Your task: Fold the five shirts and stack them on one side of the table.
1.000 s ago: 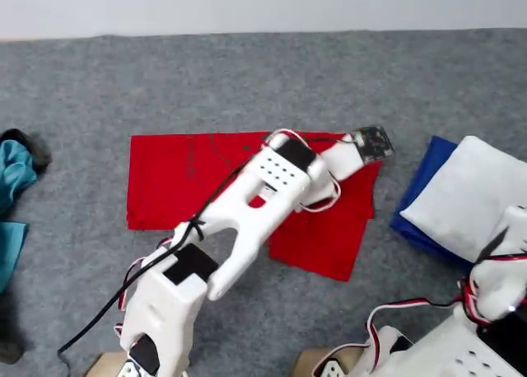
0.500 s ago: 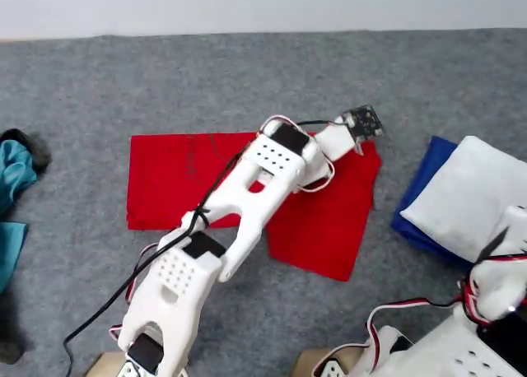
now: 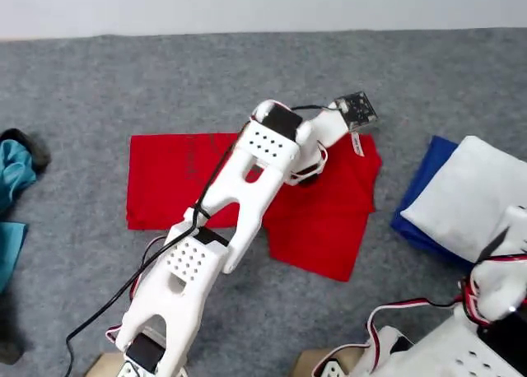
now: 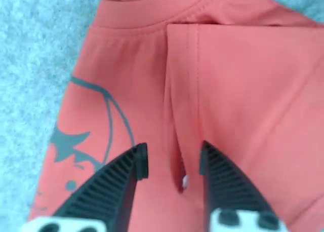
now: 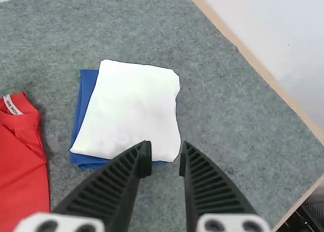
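Note:
A red shirt (image 3: 173, 179) lies partly folded mid-table, its collar end toward the right. My left arm stretches over it, and the left gripper (image 4: 172, 158) hangs open just above the red shirt (image 4: 238, 85), with a raised fabric crease (image 4: 177, 141) running between its fingers. At the right, a folded white shirt (image 3: 465, 196) rests on a folded blue shirt (image 3: 428, 179). My right gripper (image 5: 164, 158) is open with nothing in it, held above the near edge of the white shirt (image 5: 131, 110). A teal shirt (image 3: 12, 175) lies bunched at the table's left edge.
Grey carpet-like cloth (image 3: 247, 72) covers the table. A dark object (image 3: 25, 142) sits by the teal shirt. The table's right edge (image 5: 243, 54) runs close beyond the white and blue stack. My right arm (image 3: 494, 295) stands at the near right corner.
My left arm has stretched farther across the red shirt toward the table's far side and its wrist has turned. The right arm and the shirts have stayed put.

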Motion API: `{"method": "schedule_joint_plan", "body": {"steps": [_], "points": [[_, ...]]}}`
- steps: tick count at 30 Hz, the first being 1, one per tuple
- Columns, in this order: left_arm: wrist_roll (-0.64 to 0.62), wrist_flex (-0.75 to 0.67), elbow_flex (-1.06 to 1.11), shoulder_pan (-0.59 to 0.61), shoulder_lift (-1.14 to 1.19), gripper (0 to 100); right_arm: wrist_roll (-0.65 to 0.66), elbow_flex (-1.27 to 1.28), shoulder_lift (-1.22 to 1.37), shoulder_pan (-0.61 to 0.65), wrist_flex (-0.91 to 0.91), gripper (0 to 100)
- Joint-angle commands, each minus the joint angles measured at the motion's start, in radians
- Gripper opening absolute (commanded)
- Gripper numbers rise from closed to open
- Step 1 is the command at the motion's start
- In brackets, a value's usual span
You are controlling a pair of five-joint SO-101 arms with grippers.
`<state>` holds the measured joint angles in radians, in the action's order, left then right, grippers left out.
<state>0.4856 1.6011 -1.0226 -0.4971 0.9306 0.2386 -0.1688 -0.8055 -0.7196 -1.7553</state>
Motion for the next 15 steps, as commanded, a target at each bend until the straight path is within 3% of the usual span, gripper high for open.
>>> {"method": "schedule_joint_plan", "body": {"steps": [1, 7, 15], "points": [[0.008, 0.075, -0.125, 0.025, -0.015, 19, 0.009, -0.003, -0.008, -0.010, -0.041, 10.1], [0.008, 0.157, -0.211, 0.017, -0.031, 15, 0.008, 0.012, -0.045, -0.010, -0.041, 10.1], [0.032, 0.150, 0.071, -0.037, -0.133, 3, 0.009, 0.097, -0.119, -0.010, -0.039, 10.2]]}}
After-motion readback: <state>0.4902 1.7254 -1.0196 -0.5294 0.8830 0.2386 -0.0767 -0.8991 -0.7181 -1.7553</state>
